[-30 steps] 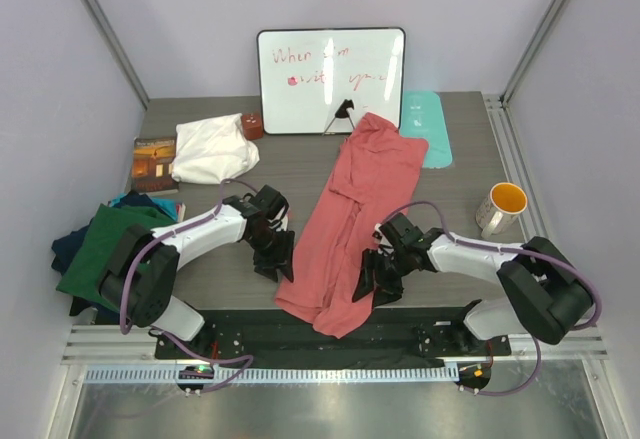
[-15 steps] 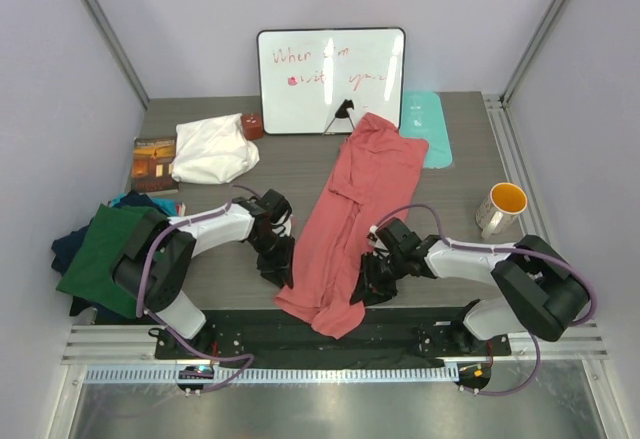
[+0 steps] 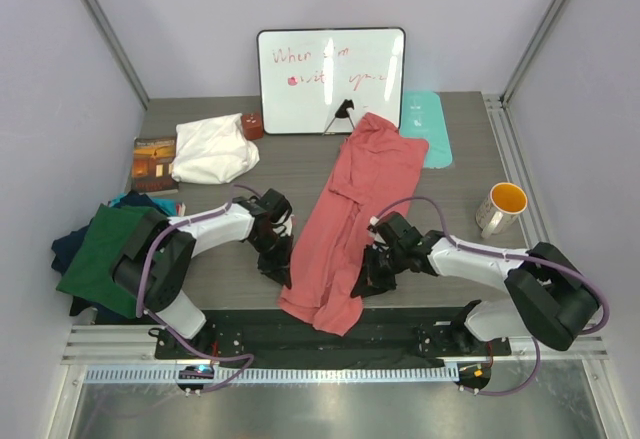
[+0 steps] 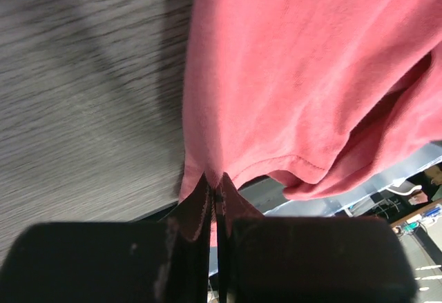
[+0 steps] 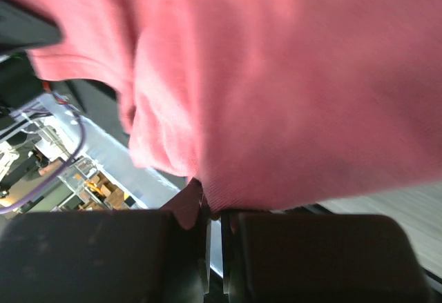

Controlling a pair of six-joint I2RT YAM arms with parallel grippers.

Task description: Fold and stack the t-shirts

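left arm (image 3: 215, 227): low over table (image 3: 290, 169), reaching right, jaws pinching pink shirt (image 3: 365, 174) at near-left hem | right arm (image 3: 470, 254): low, reaching left, jaws pinching its near-right edge

this is looking like a robotics lab test cell: pale panels and aluminium posts (image 3: 103, 29) are enclosing a grey wood-grain table (image 3: 290, 159), a left arm (image 3: 205, 229) and a right arm (image 3: 480, 256) are sitting bolted to a black base plate (image 3: 260, 324) beside a slotted metal rail (image 3: 320, 372), and a scribbled whiteboard (image 3: 331, 79) is leaning at the back.
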